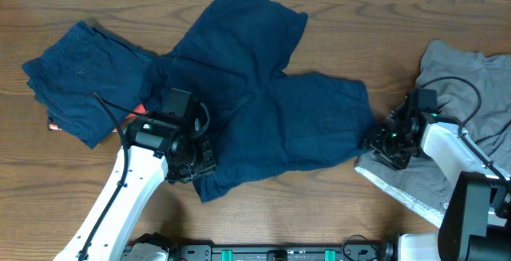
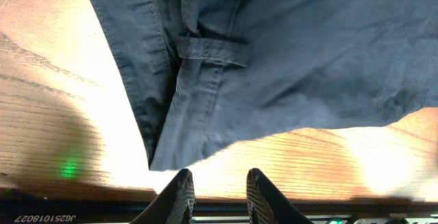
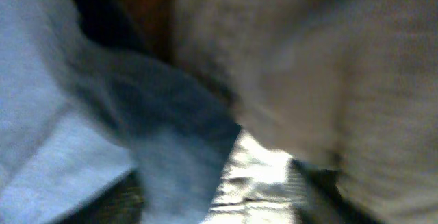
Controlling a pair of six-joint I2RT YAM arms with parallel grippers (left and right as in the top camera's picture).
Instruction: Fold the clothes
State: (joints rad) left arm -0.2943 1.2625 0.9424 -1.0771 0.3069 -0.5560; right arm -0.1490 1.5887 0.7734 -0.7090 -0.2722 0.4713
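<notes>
Left end effector (image 2: 219, 181) hovering parted, empty, at waistband of navy shorts (image 2: 308, 53); right end effector (image 1: 383, 140): blurred, can't tell. You're setting up first fold, likely needing waistband pinch next.

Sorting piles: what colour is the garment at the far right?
Grey garment, best seen in the overhead view.

Overhead is bright, even and sharp, with only soft shadows on the desk (image 1: 48, 189). Left wrist: hard glare bleaches the wood, a dark shadow lower left holds a green glow (image 2: 68, 168), and the navy shorts (image 2: 308, 53) are crisp to the stitching. Right wrist: dim and badly smeared, the grey garment (image 3: 356, 80) out of focus, one bright patch low centre.
</notes>
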